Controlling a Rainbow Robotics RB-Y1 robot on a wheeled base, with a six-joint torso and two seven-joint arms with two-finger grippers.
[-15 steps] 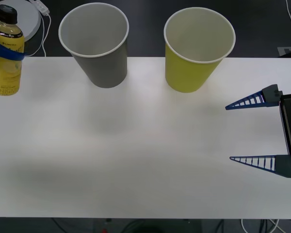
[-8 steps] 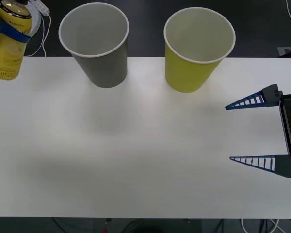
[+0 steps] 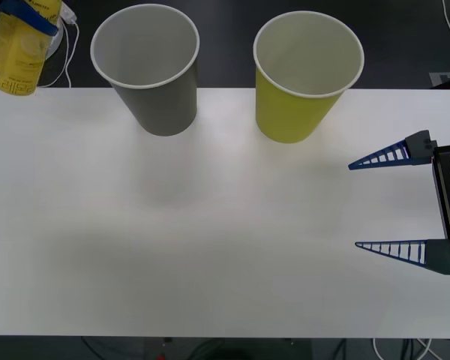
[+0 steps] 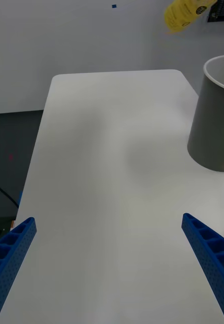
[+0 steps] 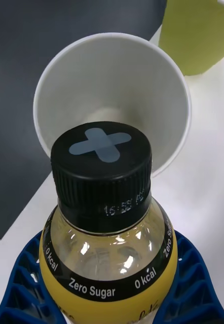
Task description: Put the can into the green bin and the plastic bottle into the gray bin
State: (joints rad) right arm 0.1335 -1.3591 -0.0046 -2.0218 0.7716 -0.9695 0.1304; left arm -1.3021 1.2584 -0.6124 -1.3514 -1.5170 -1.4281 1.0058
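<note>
Plastic bottle (image 5: 109,238) hangs pinched in the left gripper (image 5: 109,288), lifted clear to reach the gray bin (image 5: 112,101). Right gripper (image 3: 390,202) waits spread by the green bin (image 3: 304,75).

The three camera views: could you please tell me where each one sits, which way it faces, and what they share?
Front view: above the arms, looking down at the table; right hand open at the right.
Right wrist view: on the right wrist, facing across the table to the gray bin; own fingers.
Left wrist view: on the left wrist, over the plastic bottle held in the left hand.
All three views share the gray bin and the bottle.
</note>
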